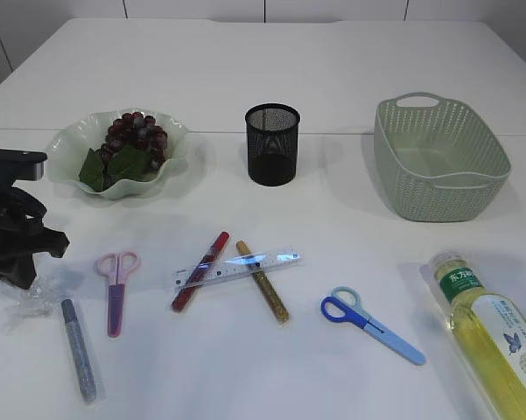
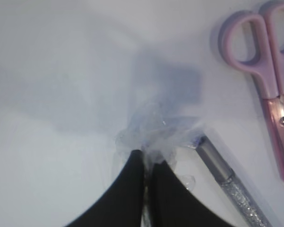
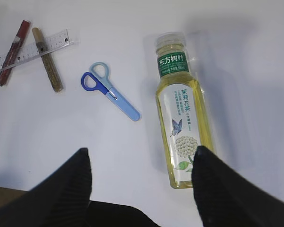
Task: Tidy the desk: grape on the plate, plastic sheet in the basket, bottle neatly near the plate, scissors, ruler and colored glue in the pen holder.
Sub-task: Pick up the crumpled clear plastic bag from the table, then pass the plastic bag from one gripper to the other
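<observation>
Plastic sheet [image 2: 151, 130], crumpled at the desk's [image 1: 333, 52] near left beside the silver glue [image 2: 227, 182], is pinched in the closed left tool [image 2: 148, 158]. Right tool [image 3: 142, 158] hangs wide open, empty, over the bottle [image 3: 182, 113].

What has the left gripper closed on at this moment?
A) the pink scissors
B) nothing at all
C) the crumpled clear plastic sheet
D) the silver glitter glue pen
C: in the left wrist view the left gripper has its fingertips pinched together on the crumpled plastic sheet, while the pink scissors and the silver glue pen lie untouched beside it.
</observation>
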Motion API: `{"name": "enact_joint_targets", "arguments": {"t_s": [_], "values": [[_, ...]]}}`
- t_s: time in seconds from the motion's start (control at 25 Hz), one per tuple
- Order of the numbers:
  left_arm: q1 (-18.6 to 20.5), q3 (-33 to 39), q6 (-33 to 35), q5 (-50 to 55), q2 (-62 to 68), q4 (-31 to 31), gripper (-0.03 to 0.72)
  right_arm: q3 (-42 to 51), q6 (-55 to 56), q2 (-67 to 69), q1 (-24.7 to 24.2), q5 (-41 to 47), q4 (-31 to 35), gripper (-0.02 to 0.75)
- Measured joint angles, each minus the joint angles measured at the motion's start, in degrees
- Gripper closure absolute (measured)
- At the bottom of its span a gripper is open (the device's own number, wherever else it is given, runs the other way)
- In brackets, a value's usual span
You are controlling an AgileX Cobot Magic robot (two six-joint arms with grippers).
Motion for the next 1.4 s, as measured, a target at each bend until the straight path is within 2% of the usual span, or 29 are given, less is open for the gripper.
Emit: {"name": "enact_joint_targets", "arguments": {"t_s": [0.2, 0.48, 0.6, 0.84, 1.24, 1.4], "values": [[0.00, 0.00, 0.00, 1.17, -1.52, 0.04, 0.694, 0.00, 0.00, 0.00, 0.00, 0.00, 0.00, 0.217], [0.00, 0.00, 0.28, 3.75, -11.39, 0.04, 0.694, 0.00, 0.00, 0.00, 0.00, 0.00, 0.00, 0.217], [0.00, 0.00, 2.07, 4.52, -16.50, -2.36, 0.694, 0.00, 0.00, 0.00, 0.00, 0.00, 0.00, 0.217], [-1.84, 0.00, 14.55, 5.56, -26.33, -16.96, 0.694, 0.00, 0.00, 0.00, 0.00, 0.00, 1.00, 0.218], [-11.11, 0.00, 31.21, 5.44, -29.56, -47.76, 0.694, 0.00, 0.00, 0.00, 0.00, 0.00, 6.82, 0.218], [-13.66, 0.00, 36.76, 5.12, -29.56, -59.47, 0.694, 0.00, -0.28, 0.00, 0.00, -0.12, 10.56, 0.218]]}}
